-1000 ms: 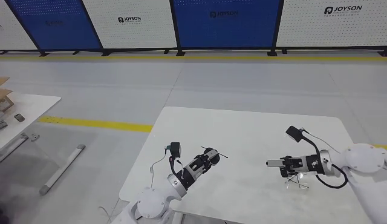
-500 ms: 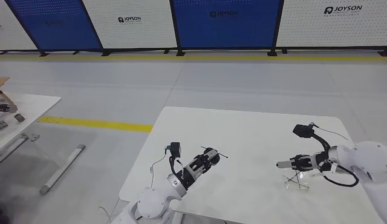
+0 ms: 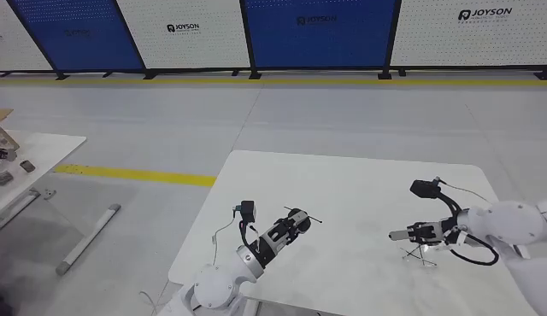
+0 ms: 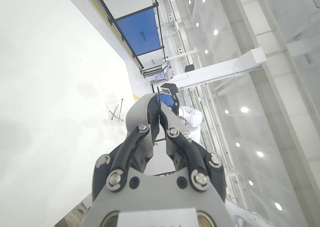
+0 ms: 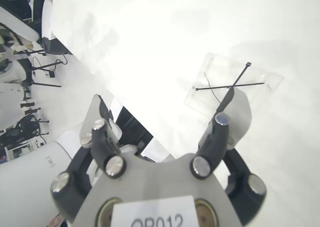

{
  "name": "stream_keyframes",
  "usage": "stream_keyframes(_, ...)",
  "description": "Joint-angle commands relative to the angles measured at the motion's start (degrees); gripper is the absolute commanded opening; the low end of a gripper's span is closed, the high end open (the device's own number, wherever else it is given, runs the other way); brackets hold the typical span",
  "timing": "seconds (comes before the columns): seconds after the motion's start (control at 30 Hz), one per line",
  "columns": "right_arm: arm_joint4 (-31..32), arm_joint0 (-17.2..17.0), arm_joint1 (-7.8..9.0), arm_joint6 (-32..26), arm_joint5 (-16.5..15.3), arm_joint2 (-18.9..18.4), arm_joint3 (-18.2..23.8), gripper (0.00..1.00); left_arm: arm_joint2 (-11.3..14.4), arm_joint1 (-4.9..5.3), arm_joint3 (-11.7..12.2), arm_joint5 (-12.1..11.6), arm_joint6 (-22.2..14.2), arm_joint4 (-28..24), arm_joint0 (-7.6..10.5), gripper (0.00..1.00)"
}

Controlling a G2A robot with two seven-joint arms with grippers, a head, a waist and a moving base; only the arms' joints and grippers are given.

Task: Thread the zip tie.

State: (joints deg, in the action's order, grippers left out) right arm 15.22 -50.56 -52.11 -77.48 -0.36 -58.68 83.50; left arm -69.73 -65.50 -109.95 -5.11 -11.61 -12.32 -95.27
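Note:
Three black zip ties (image 5: pixel 232 83) lie crossed on a small clear plastic sheet (image 5: pixel 272 78) on the white table (image 3: pixel 350 188). My right gripper (image 5: pixel 166 99) hovers open just short of them, one fingertip (image 5: pixel 230 94) over the sheet's near edge. In the top view the right gripper (image 3: pixel 395 235) sits just above the crossed ties (image 3: pixel 419 254). My left gripper (image 4: pixel 158 103) is shut on another thin black zip tie (image 4: pixel 157 91), which sticks out past the pads. It is held above the table's front left (image 3: pixel 301 222). The crossed ties (image 4: pixel 117 113) lie off to its right.
The table's front edge runs close behind both arms. A second white table (image 3: pixel 34 158) stands off to the far left. Blue and white pegboard panels (image 3: pixel 316 21) line the back of the room.
My right arm has drawn back to the right, and its gripper now sits closer to the crossed ties. The left arm has kept still with its tie.

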Motion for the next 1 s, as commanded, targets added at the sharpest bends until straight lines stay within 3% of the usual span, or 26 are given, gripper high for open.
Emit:
stream_keyframes(0.0,1.3,0.75,-0.27,0.55,2.27,1.0,0.36,1.0,0.0,0.0,0.0,0.0,0.0,0.0,0.0,0.0)
stream_keyframes(0.17,4.15,3.26,-1.03,0.47,11.1,3.19,0.48,1.0,0.0,0.0,0.0,0.0,0.0,0.0,0.0,0.0)
stream_keyframes(0.5,6.57,2.53,-1.08,1.15,10.71,4.47,-0.09,1.0,0.0,0.0,0.0,0.0,0.0,0.0,0.0,0.0)
stream_keyframes(0.57,8.95,3.35,-1.5,2.6,14.56,5.65,-1.11,1.0,0.0,0.0,0.0,0.0,0.0,0.0,0.0,0.0)
stream_keyframes(0.97,9.7,6.64,-2.47,0.24,14.42,7.73,-4.82,1.0,0.0,0.0,0.0,0.0,0.0,0.0,0.0,0.0)
